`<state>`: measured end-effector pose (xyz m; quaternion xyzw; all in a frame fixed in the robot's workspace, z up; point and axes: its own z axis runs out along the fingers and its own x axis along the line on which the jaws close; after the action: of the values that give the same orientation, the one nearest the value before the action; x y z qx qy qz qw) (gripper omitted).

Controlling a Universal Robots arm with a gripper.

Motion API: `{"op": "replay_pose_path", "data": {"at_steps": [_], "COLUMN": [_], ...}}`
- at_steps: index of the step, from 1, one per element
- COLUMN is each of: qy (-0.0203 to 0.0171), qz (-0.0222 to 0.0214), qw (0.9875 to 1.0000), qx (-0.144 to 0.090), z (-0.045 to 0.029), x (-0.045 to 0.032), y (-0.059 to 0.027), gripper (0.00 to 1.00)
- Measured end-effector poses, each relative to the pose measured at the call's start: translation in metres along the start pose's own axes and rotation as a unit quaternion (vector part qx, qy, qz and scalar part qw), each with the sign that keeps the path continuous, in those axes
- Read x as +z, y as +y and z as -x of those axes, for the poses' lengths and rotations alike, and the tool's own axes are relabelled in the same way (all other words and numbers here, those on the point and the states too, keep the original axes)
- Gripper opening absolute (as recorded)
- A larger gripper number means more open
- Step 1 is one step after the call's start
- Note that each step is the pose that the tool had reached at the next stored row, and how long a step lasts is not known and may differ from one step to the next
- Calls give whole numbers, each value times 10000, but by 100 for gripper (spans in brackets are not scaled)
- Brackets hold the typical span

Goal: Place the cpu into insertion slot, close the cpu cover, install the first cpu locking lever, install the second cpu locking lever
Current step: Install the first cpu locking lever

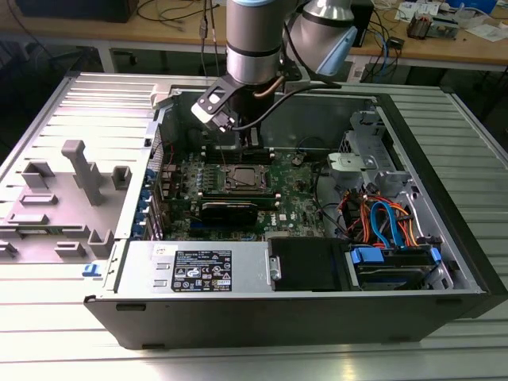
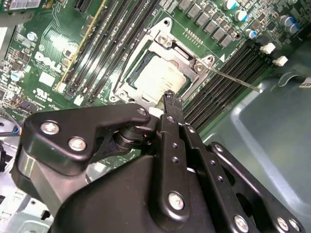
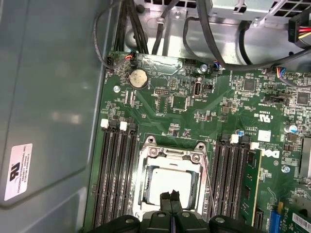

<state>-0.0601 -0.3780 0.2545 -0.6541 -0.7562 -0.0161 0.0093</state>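
Gripper (image 3: pixel 171 199), fingers (image 3: pixel 165 198) pinched together on nothing, hovers over the cpu cover (image 1: pixel 246 168), centre of the exterior view; slipping off the thin lever (image 2: pixel 228 77) could gouge the motherboard (image 3: pixel 184 116).

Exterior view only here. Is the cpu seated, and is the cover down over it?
Observer: Yes. In the first wrist view the cpu sits in the insertion slot, and the cpu cover lies flat around it, with the chip's top showing through the cut-out.
Operator: Levers locked?
Observer: At least one is not. In the second wrist view a thin locking lever sticks out from the corner of the cpu cover, away from the socket. It is not tucked down along the cover's side.
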Motion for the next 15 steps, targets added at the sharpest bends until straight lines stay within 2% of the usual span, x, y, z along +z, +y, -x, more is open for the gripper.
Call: {"op": "replay_pose_path", "data": {"at_steps": [4, 8, 9, 13, 15], "qy": [3, 8, 9, 15, 17], "qz": [-8, -21, -23, -41, -46], "qw": [9997, 9983, 9978, 9934, 9918], "qx": [-230, -578, -668, -1148, -1280], "z": [0, 0, 0, 0, 0], "x": [-1, -1, 0, 0, -1], "y": [0, 0, 0, 0, 0], "gripper": [11, 11, 11, 11, 11]}}
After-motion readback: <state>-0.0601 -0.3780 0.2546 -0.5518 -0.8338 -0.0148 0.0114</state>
